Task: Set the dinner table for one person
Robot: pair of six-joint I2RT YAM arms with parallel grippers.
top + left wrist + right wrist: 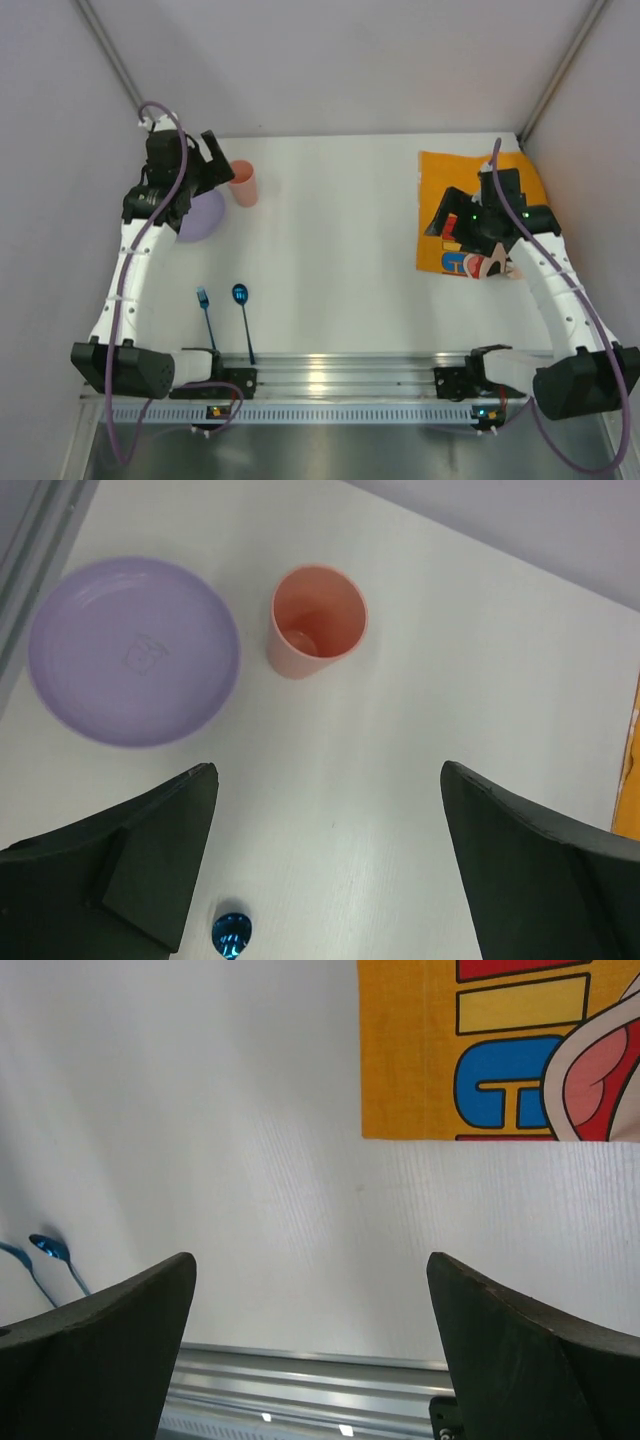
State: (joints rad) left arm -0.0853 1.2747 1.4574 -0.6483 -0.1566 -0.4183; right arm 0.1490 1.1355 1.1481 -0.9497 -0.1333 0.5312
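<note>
Barely started tbh. Left hand (pixel 328 780) and right hand (pixel 310 1265) both hang wide open, holding nothing. On the white tabletop (pixel 330 250), the placemat (pixel 440 195) lies far right, plate (pixel 205 218) and cup (pixel 243 183) far left, fork (pixel 205 312) and spoon (pixel 243 310) near left. Nothing's on the mat yet.

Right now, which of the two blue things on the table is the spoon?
The blue spoon, nearer the middle of the dinner table, has a round head; the blue fork beside it has a squarer one.
</note>
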